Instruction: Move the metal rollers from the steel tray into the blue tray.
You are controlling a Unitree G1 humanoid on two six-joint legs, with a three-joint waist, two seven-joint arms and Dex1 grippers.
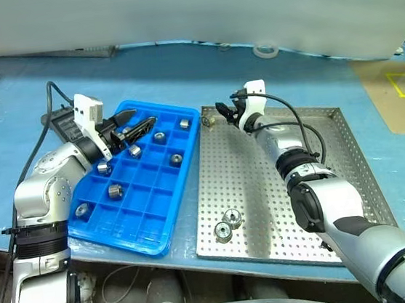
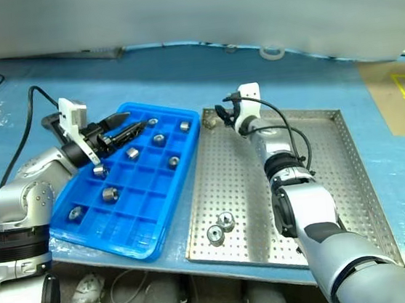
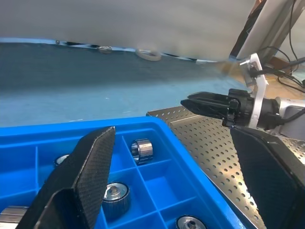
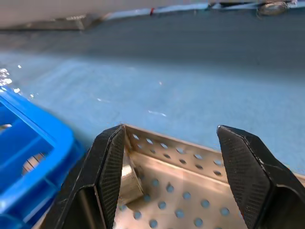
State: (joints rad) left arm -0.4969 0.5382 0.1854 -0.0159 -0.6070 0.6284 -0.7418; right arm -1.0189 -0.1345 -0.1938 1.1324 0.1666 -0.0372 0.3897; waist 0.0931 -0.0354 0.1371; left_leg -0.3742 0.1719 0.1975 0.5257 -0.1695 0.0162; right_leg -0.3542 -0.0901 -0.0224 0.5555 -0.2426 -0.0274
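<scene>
Our right gripper (image 1: 221,110), jaws apart and empty, sits at the steel tray's (image 1: 337,180) far corner beside the blue tray (image 1: 189,164); a metal roller (image 4: 129,177) lies just ahead. Left gripper (image 1: 132,125) hovers open above blue tray.

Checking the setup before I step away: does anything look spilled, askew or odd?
Nothing is spilled. The blue tray lies askew to the steel tray. One roller sits tucked in the steel tray's far corner, apart from the two near the front edge.

Both arms are built of rounded silver-grey shells joined by black bands. Each wrist carries a white bracket, and black cables loop along the forearms. The left gripper (image 1: 135,125) and right gripper (image 4: 169,167) have black, finely textured fingers.
</scene>
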